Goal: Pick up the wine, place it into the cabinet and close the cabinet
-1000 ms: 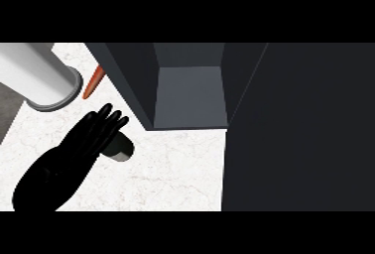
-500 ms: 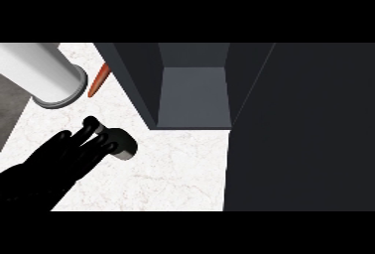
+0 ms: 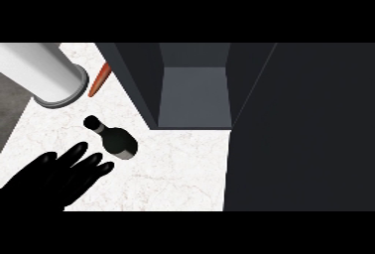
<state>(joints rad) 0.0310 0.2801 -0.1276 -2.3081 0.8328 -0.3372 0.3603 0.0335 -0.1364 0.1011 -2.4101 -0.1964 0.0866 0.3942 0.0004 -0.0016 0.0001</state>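
The wine bottle [image 3: 113,140] is dark and stands upright on the white marble counter [image 3: 176,173], its neck showing up-left. My left hand [image 3: 67,171] shows at the lower left, just below and left of the bottle and apart from it. Its fingers are straight and hold nothing. The dark cabinet [image 3: 194,96] stands open at the top centre, with its grey inside floor showing. My right hand shows nowhere.
The cabinet's dark door [image 3: 300,129] fills the right side. A large white cylinder [image 3: 40,72] lies at the upper left, with an orange carrot [image 3: 99,79] beside it. The counter's left edge [image 3: 15,134] runs past the cylinder.
My left hand was over the bottle and curled about it half a second ago. It has since drawn back down-left with straightened fingers, and the bottle is uncovered.
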